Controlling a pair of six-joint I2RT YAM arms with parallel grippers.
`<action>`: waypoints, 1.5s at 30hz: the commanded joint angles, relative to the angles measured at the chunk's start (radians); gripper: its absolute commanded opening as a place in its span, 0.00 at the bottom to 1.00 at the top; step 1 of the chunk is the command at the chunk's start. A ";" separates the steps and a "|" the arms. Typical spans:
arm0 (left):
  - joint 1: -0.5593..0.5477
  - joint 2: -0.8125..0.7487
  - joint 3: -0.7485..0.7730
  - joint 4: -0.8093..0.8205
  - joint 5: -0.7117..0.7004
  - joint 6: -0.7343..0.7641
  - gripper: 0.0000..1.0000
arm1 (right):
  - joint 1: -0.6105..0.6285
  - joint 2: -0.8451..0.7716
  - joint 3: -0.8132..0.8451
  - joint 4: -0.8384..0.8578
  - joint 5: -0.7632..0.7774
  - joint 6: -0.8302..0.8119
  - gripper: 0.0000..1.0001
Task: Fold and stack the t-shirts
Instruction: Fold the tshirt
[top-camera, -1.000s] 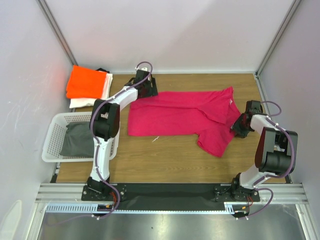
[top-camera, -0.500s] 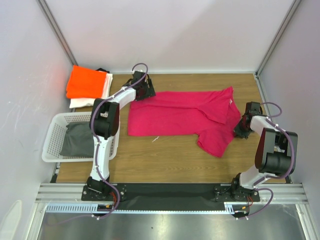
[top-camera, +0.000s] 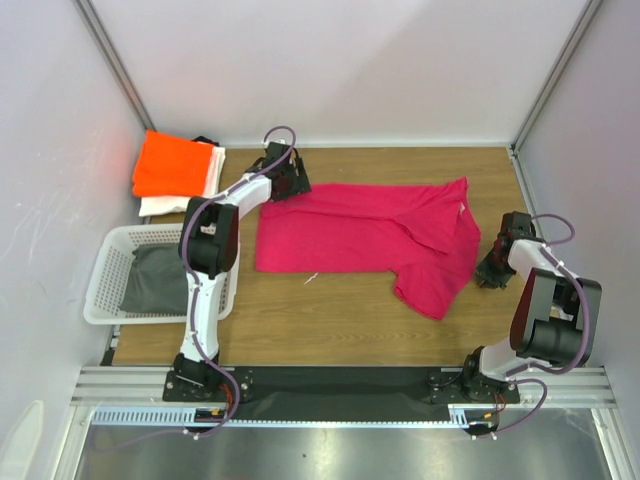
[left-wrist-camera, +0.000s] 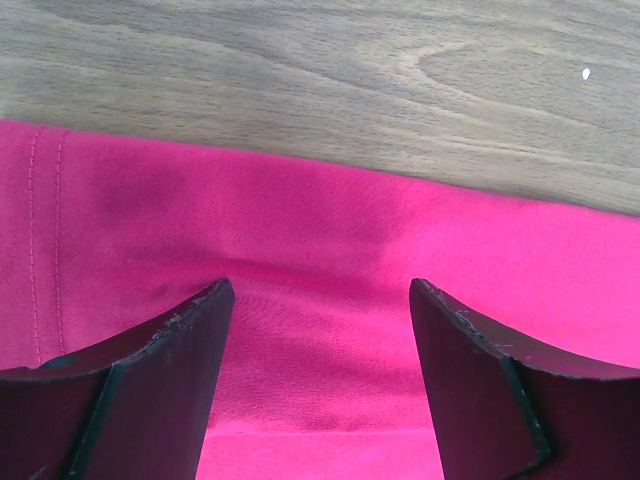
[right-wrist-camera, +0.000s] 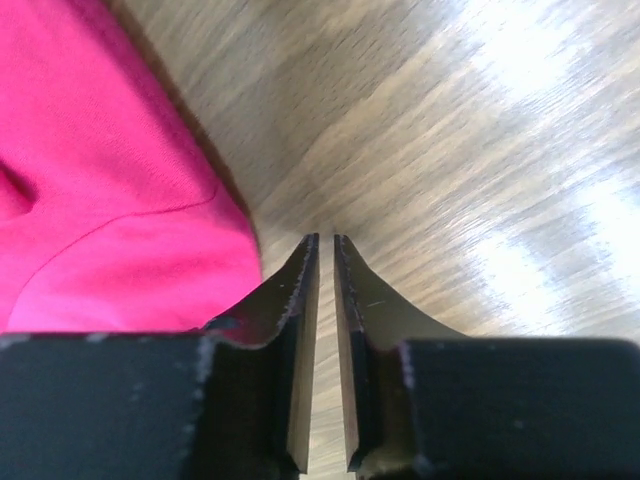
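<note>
Magenta-pink t-shirt (top-camera: 350, 235), soft stitched-hem cloth, flat on grained wooden table (top-camera: 330, 312).

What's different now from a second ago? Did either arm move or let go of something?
The right gripper drew back off the right edge of the pink t-shirt, toward the near right of the table, and is shut on nothing. The left gripper shifted slightly left, open over the shirt's far left corner. The orange t-shirt and white t-shirt stayed put.
</note>
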 joint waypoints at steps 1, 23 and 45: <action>0.008 -0.004 -0.006 0.009 0.034 0.028 0.78 | 0.000 -0.033 0.061 -0.023 -0.057 -0.024 0.19; -0.005 -0.356 -0.187 -0.052 0.085 0.177 0.79 | 0.049 0.469 0.847 0.095 -0.220 -0.091 0.61; 0.003 -0.011 0.117 -0.046 0.100 0.006 0.79 | 0.050 0.826 1.168 0.075 -0.302 -0.223 0.47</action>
